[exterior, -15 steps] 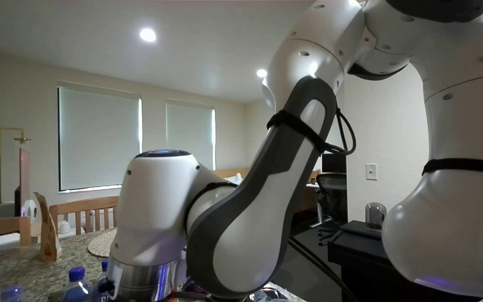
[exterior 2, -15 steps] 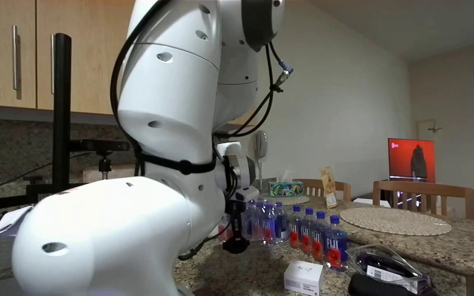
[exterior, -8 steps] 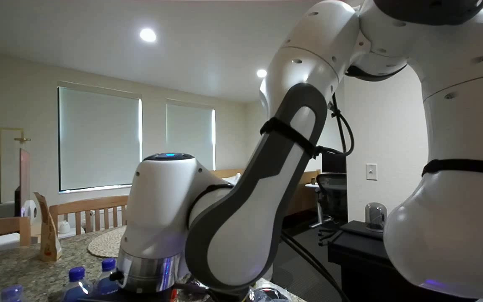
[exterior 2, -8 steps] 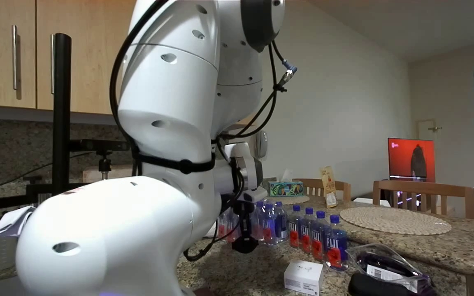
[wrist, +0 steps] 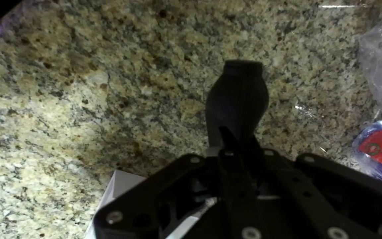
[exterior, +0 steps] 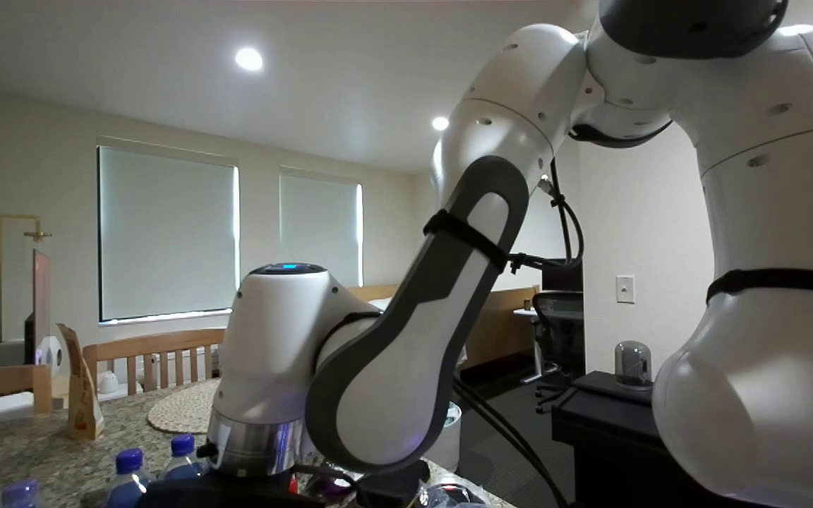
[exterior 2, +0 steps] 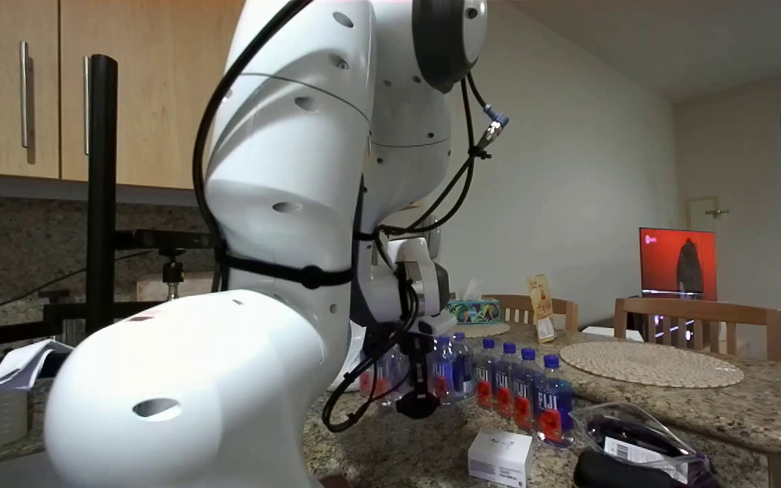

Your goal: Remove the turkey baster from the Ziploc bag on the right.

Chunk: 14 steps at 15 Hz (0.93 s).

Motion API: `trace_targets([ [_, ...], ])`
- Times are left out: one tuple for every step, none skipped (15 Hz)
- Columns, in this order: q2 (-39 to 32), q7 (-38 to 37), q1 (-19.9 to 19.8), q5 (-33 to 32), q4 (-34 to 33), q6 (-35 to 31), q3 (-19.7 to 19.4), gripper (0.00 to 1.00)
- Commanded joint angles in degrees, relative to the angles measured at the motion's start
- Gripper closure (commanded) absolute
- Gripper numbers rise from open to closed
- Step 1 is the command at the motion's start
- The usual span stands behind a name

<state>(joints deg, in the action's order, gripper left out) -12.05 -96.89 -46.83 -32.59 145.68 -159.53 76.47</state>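
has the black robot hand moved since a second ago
Yes; in an exterior view, the black robot hand shifted rightward in frame, toward the white rectangular box.

1. Blue-capped water bottles (exterior 2: 504, 383), upright in a row on the speckled counter (exterior 2: 411, 444).
2. Small white box (exterior 2: 500, 457) on the counter, near the bottles.
3. Farther back in an exterior view, round woven mats (exterior 2: 651, 364), a patterned tissue box (exterior 2: 473, 311), a yellow pouch (exterior 2: 541, 308).
4. Wooden chairs (exterior 2: 699, 311) behind the mats; past these, a red-lit screen (exterior 2: 662, 261).
5. In an exterior view, pale blinds (exterior: 166, 229) over two windows.
6. Clear dome (exterior: 633, 363) on a black stand (exterior: 600, 416), with an office chair (exterior: 563, 321) farther off.
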Motion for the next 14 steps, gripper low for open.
trace_targets([
  [1.14, 10.42, 12.03, 9.06, -0.97, -3.43, -11.5, 0.6],
  [0.42, 12.84, 15.65, 11.41, -1.64, -3.47, -14.89, 0.53],
  [0.01, 17.02, 20.12, 15.19, -2.2, -3.79, -19.15, 0.48],
  [-0.17, 20.19, 24.7, 18.38, -2.75, -3.95, -23.36, 0.41],
  [-0.49, 23.09, 29.5, 21.42, -3.46, -4.02, -27.67, 0.35],
  [-0.91, 25.19, 34.13, 23.59, -4.18, -4.0, -31.93, 0.28],
  [-1.41, 26.92, 38.41, 25.35, -4.93, -3.97, -35.88, 0.22],
  [-4.16, 22.01, 34.21, 18.47, -6.02, -3.54, -32.29, 0.15],
  [-4.23, 22.44, 36.6, 18.65, -6.4, -3.71, -34.37, 0.09],
  [-4.64, 22.41, 37.14, 18.24, -6.72, -3.83, -34.71, 0.02],
  [-2.81, 28.36, 45.46, 26.15, -6.58, -4.42, -42.07, 0.01],
  [-2.99, 29.0, 46.85, 27.42, -6.84, -4.35, -43.46, 0.0],
  [-2.72, 30.22, 49.59, 29.43, -7.14, -3.88, -46.0, 0.0],
  [-2.06, 30.69, 52.39, 30.99, -7.35, -3.13, -48.42, 0.0],
])
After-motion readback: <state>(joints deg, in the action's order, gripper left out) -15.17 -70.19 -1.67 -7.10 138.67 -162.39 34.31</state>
